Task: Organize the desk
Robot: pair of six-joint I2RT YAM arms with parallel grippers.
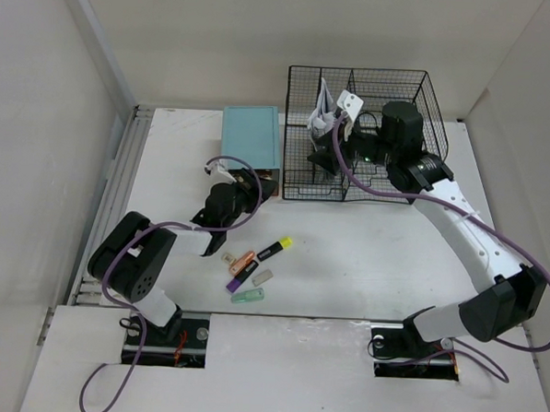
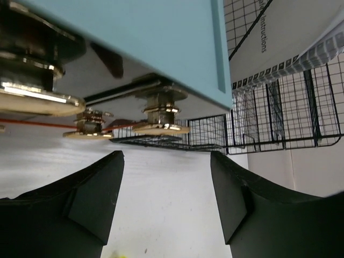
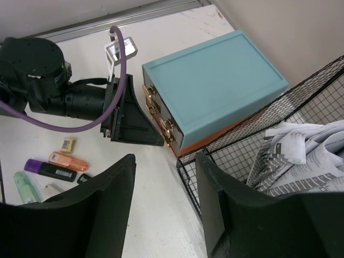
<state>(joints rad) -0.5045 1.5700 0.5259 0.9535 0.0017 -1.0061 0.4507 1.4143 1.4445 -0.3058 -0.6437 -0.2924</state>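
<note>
Both grippers half open and empty, above the white desk (image 1: pixel 374 257).
I hold the left gripper (image 2: pixel 165 157) facing the knobs (image 2: pixel 161 110) of the drawer box (image 3: pixel 215 80), probably to pull one; the right gripper (image 3: pixel 164 158) hovers by the wire rack (image 1: pixel 428 94).

The table (image 1: pixel 365 257) is plain white, edged on its left by a ribbed grey metal rail (image 1: pixel 117 193). It carries a drawer box (image 1: pixel 252 137) with a flat teal top, a grey front and brass-coloured knobs (image 3: pixel 163 128), and beside it a wire rack (image 1: pixel 428 94) of black square-grid mesh holding white papers (image 3: pixel 301 156) covered in fine black print. Near the front lie a black yellow-capped highlighter (image 1: pixel 275 249), an orange highlighter (image 1: pixel 242 261), a purple-and-black highlighter (image 1: pixel 239 280) and a pale green highlighter (image 1: pixel 248 296), and a purple cable (image 3: pixel 64 128) loops along the black-and-white arm.
</note>
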